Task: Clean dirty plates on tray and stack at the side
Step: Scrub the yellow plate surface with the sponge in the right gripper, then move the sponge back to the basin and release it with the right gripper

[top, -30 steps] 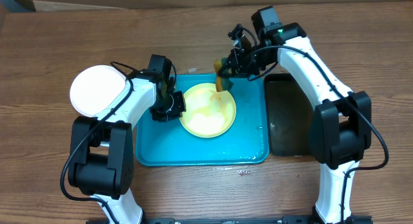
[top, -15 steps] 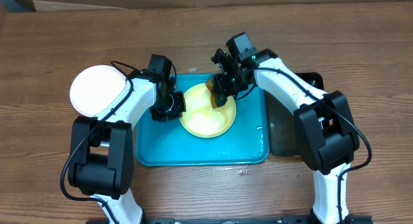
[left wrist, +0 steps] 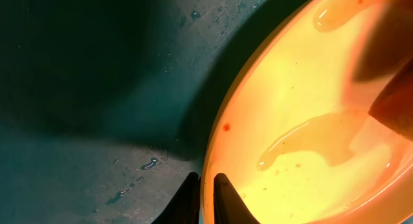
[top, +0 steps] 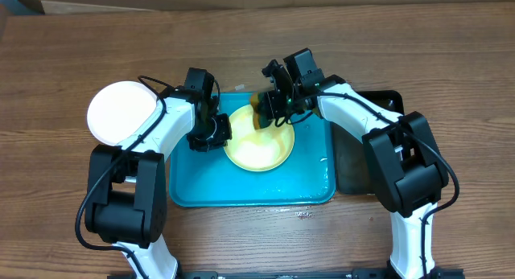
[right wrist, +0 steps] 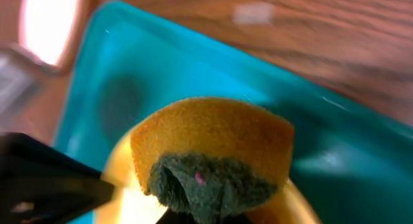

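I've got one plate [top: 259,146] lying in the big tray [top: 241,190] mid-table [top: 451,70], with the sponge [right wrist: 213,137] at its far rim. A second plate [top: 119,112] sits left of the tray, and a narrower tray [top: 358,162] is just beside it on the right.

Robot lab bench: wooden table [top: 72,46]

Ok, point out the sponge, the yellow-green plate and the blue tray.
sponge [right wrist: 213,140]: right wrist view, its yellow face.
yellow-green plate [top: 261,150]: overhead view, bare centre.
blue tray [top: 241,186]: overhead view, bare floor near the front rim.
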You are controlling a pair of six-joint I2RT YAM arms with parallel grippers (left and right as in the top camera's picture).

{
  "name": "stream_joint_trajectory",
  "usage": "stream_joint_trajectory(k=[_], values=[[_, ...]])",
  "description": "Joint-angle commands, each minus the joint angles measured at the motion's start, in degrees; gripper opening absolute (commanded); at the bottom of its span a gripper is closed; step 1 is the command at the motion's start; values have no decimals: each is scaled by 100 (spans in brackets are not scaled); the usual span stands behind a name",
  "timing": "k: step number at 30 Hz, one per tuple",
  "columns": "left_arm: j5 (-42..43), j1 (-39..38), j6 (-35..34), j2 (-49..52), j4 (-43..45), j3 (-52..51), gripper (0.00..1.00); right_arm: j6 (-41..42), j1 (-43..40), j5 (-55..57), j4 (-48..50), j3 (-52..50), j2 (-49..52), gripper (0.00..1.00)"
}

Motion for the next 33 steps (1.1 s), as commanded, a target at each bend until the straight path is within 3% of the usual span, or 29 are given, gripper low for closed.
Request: stream_joint_trajectory(k=[1, 4, 11, 15, 20, 25, 33], values=[[9, -37, 138, 33, 13, -46, 11, 321, -57, -1274, 221, 175, -101, 4], [9, -37, 138, 33, 13, -46, 12, 448, -197, -1766, 24, 422, -260, 4], [11, -39, 157, 33, 11, -46, 12, 31, -872, -1274, -1580, 557, -1049, 4], [9, -39, 157, 33, 20, -46, 13, -387, -1447, -448, -2824, 557, -1373, 4], [11, -39, 199, 33, 24, -46, 13, -490, -2028, 1397, -4085, 527, -1425, 4], [11, -39, 197, 33, 42, -46, 13, -483, -2225, 2820, -4588, 240, -1397, 4], [9, -39, 197, 33, 151, -46, 15, -483, -2225, 3364, -4249, -254, -1397, 4]])
